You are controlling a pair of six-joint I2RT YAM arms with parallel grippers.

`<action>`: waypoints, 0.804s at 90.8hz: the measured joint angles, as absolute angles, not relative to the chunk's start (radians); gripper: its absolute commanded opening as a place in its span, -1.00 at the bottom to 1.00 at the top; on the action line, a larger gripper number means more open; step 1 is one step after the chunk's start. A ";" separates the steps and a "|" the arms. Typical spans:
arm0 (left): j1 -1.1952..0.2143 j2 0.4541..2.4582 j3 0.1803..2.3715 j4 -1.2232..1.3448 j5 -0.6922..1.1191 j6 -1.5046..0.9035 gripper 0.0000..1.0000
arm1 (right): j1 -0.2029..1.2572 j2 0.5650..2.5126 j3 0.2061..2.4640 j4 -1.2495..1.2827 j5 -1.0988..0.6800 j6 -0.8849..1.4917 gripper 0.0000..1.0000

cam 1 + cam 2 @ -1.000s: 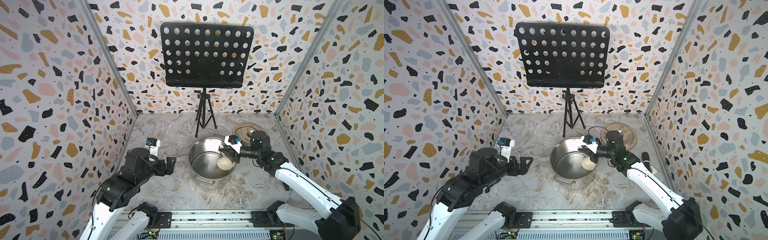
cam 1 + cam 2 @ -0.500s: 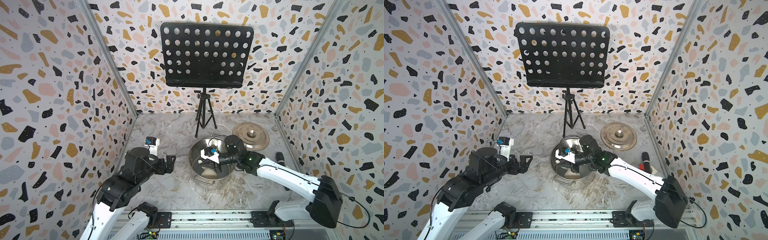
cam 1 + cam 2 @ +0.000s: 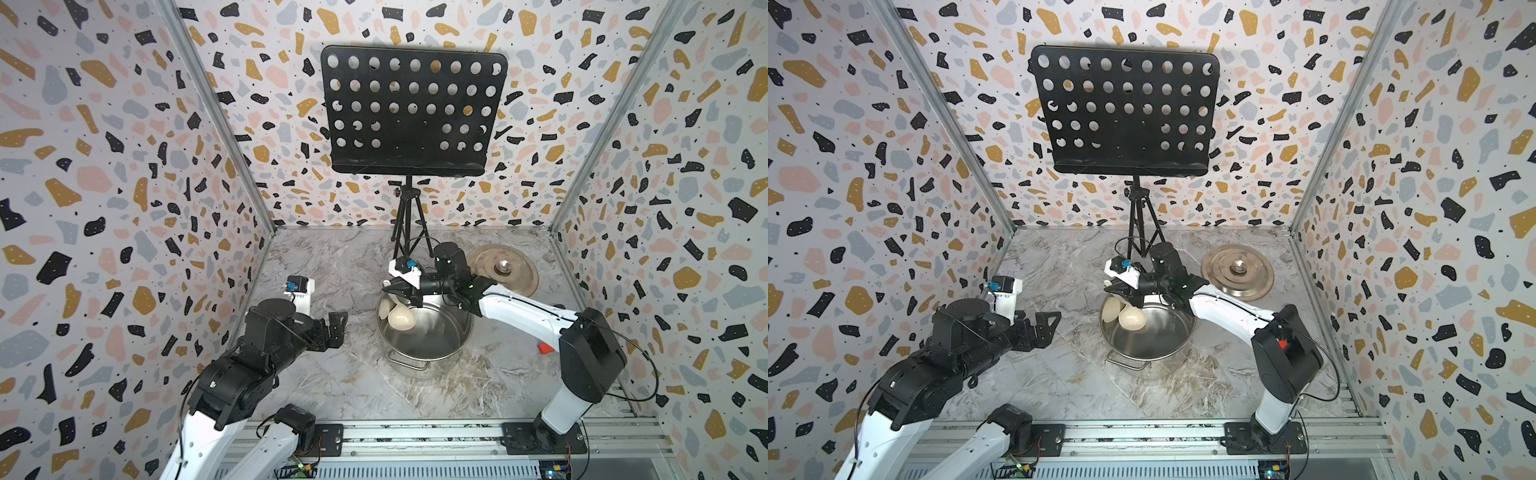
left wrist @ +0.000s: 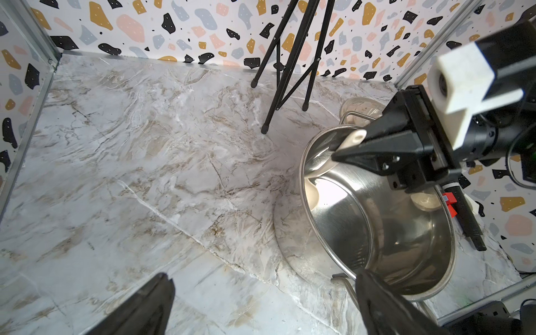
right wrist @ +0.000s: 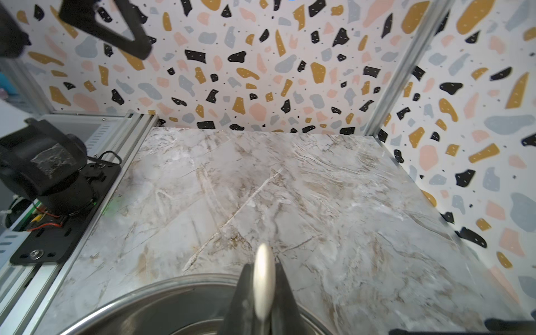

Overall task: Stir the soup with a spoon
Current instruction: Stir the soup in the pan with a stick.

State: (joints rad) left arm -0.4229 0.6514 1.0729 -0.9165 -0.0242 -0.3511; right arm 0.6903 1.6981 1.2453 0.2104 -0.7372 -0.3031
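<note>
A shiny steel pot [image 3: 436, 338] [image 3: 1158, 338] stands mid-table; its inside shows bare metal and no soup is in view. The cream spoon's round bowl [image 3: 402, 318] [image 3: 1132, 319] hangs inside the pot near its left wall. My right gripper [image 3: 395, 286] [image 3: 1115, 289] [image 5: 263, 269] is shut on the spoon handle [image 5: 263, 278] over the pot's far left rim. The handle's end [image 4: 354, 138] sticks out past the fingers. My left gripper [image 3: 336, 328] [image 3: 1050, 328] [image 4: 265, 277] stands open and empty, left of the pot [image 4: 377, 232].
A flat steel lid [image 3: 503, 270] [image 3: 1237, 272] with a knob lies at the back right. A black music stand [image 3: 411, 112] on a tripod [image 3: 409, 232] rises just behind the pot. A black and red object [image 4: 464, 214] lies right of the pot. Patterned walls enclose three sides.
My right gripper has swept the spoon from the pot's right side across to its far left rim. The left arm has shifted slightly to the left.
</note>
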 measured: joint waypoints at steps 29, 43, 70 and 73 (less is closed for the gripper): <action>-0.423 0.643 1.073 -0.921 -0.030 -0.352 0.99 | 0.499 1.567 1.117 0.204 -0.746 -0.246 -1.00; -0.423 0.642 1.073 -0.923 -0.037 -0.352 0.99 | 0.467 1.384 1.010 0.136 -0.744 -0.277 -1.00; -0.423 0.636 1.073 -0.927 -0.059 -0.352 0.99 | 0.481 1.068 0.828 0.009 -0.782 -0.262 -1.00; -0.423 0.636 1.073 -0.928 -0.062 -0.352 0.99 | 0.488 1.048 0.817 0.004 -0.788 -0.253 -1.00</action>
